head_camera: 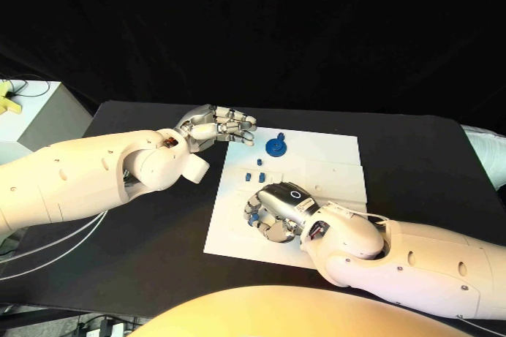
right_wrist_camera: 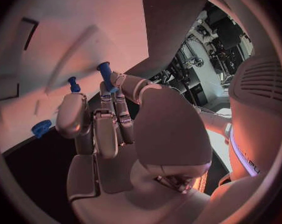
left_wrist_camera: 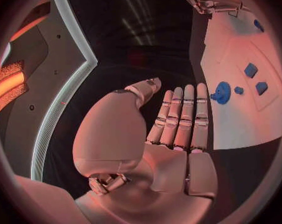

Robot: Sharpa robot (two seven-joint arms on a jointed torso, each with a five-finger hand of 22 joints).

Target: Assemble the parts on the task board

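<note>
The white task board (head_camera: 316,169) lies in the middle of the black table. A blue gear (head_camera: 276,147) sits near its far edge, with three small blue pieces (head_camera: 259,162) just in front of it. My right hand (head_camera: 277,208) hovers over the board's near left part, fingers curled down. In the right wrist view its thumb and a finger pinch a blue peg (right_wrist_camera: 105,74) whose end is above the board; a second peg (right_wrist_camera: 73,84) stands beside it. My left hand (head_camera: 216,125) hovers at the board's far left corner, fingers straight, holding nothing (left_wrist_camera: 178,119). The gear (left_wrist_camera: 222,92) lies beyond its fingertips.
A white box (head_camera: 37,110) stands off the table's far left corner. Cables (head_camera: 42,249) hang by the left arm.
</note>
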